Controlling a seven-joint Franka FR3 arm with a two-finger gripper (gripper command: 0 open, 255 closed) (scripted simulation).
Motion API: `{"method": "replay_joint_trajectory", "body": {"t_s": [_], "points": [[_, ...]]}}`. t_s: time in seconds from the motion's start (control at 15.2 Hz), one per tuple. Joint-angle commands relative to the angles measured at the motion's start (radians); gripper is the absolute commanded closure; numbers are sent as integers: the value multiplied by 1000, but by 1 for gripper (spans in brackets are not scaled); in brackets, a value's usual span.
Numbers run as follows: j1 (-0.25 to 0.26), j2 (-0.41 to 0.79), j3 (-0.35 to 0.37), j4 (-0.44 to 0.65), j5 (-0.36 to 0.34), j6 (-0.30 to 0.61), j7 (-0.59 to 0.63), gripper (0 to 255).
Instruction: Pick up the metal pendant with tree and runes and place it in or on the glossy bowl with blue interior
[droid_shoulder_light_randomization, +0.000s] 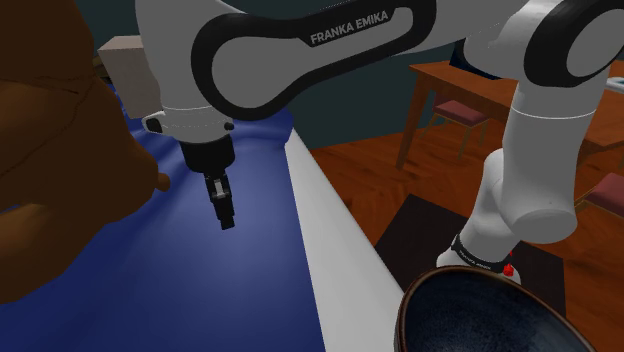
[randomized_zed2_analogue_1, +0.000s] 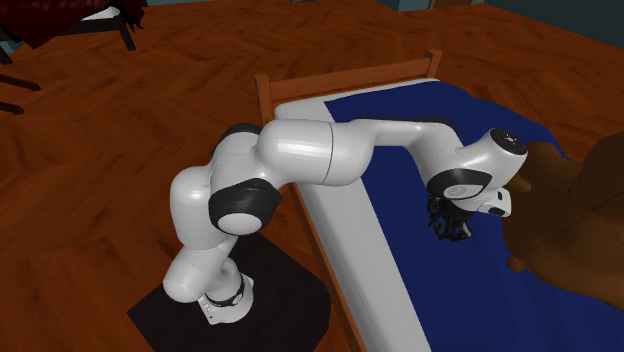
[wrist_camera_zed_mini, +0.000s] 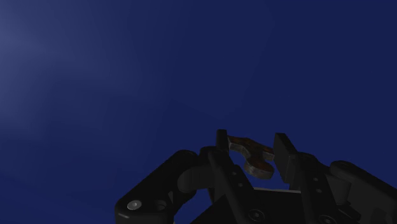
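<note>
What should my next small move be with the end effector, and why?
Probably swing the end effector toward the bowl at the shoulder view's lower right. The wrist view shows the pendant clasped between its fingers, and it hangs clear above the blue bed cover, so the pickup looks done.

The bowl (droid_shoulder_light_randomization: 470, 312) is glossy, the pendant (wrist_camera_zed_mini: 257, 163) metal, the bedcover (droid_shoulder_light_randomization: 200, 285) matt, the floor (droid_shoulder_light_randomization: 350, 180) polished wood.
</note>
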Motion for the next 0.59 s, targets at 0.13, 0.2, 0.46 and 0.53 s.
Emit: {"method": "replay_joint_trajectory", "body": {"t_s": [0.13,0.2,0.46,0.53], "points": [[0,0,0,0,0,0,0,255],[0,0,0,0,0,0,0,255],[1,-2,1,24,0,-26,2,255],[1,-2,1,38,0,-39,3,255]]}}
